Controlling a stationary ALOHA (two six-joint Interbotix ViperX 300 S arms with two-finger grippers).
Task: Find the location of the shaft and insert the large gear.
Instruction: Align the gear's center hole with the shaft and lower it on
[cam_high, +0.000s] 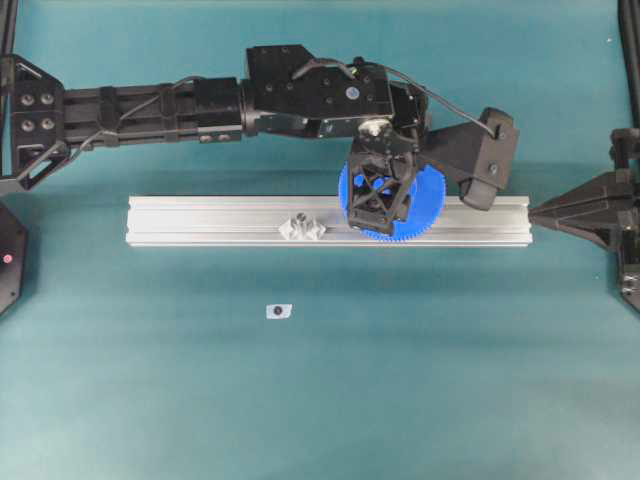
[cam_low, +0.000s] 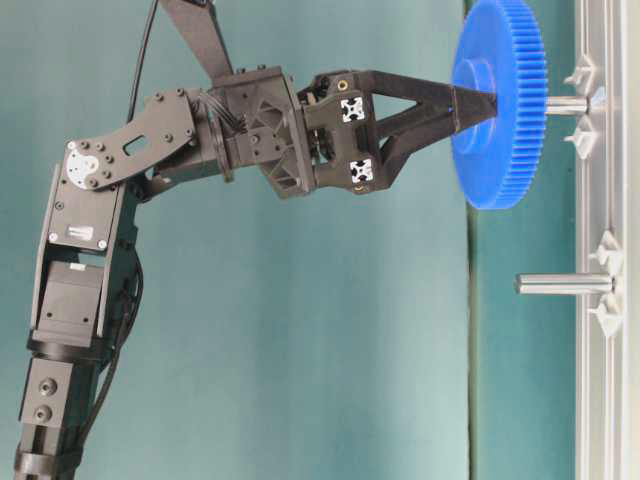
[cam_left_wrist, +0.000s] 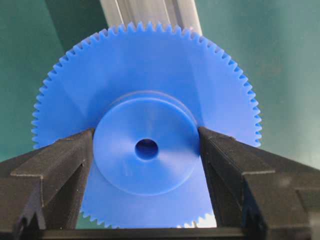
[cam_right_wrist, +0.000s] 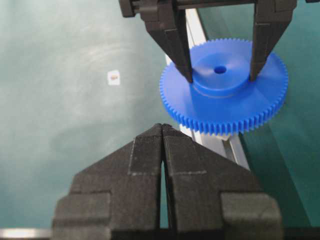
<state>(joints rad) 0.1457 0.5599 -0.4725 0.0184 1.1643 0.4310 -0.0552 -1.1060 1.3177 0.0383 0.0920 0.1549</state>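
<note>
Though not yet inserted, shown mid-alignment: shaft (cam_high: 302, 225) upright on rail (cam_high: 200, 220); large gear (cam_high: 430, 205) near right, hub clamped in left pincer (cam_high: 381, 205); right pincer (cam_right_wrist: 163, 131) together. Next, probably: keep hole over shaft, lower.

Smooth matt blue plastic large gear (cam_left_wrist: 150, 100), brushed silvery metal rail (cam_high: 200, 220), matt black plastic end effector fingers (cam_left_wrist: 55, 165).

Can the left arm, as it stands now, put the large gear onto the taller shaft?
Probably not. The left gripper holds the large gear over the shorter pin; the other shaft stands free further along the rail, so the arm would have to shift sideways to reach that one.
</note>
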